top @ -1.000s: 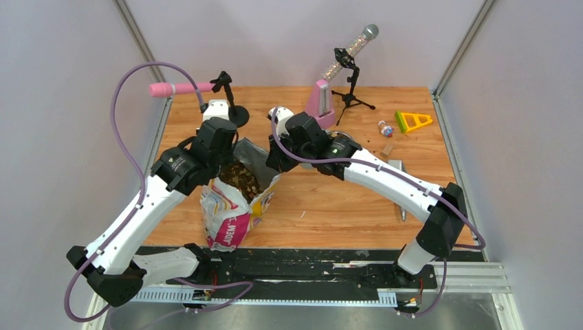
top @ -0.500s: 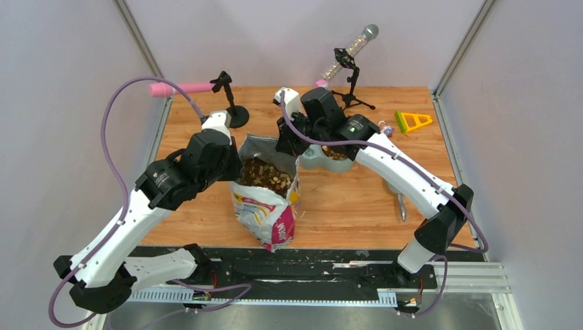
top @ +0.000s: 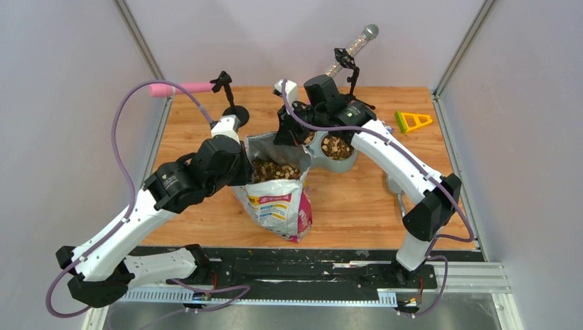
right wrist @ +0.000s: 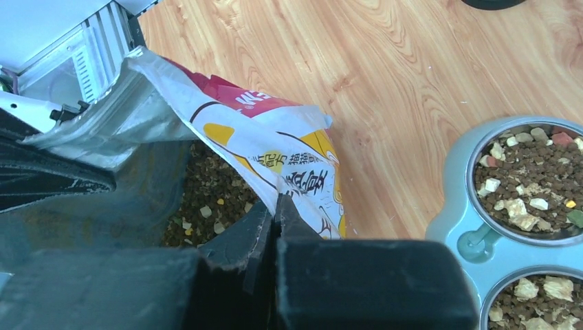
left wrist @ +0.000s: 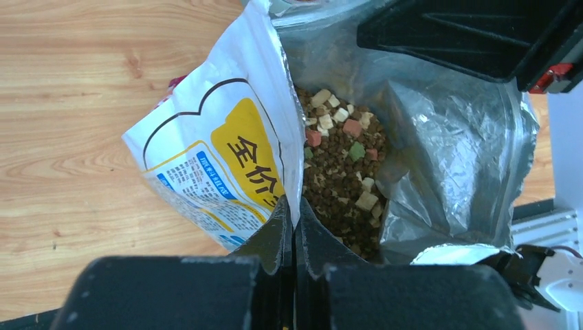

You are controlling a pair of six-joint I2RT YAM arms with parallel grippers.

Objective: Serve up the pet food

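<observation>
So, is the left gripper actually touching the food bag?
Touching. The left wrist view shows the left gripper closed on the top edge of the bag, with the printed wall pinched between its two fingers.

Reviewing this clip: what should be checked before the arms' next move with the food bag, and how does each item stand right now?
1. Left gripper shut on the rim of the bag: ok.
2. Right gripper shut on the opposite rim: ok.
3. Bag mouth open, pet food visible inside: ok.
4. Bag mouth over the double bowl: not ok, the bag is beside it.
5. Both wells of the bowl hold food: ok.
</observation>
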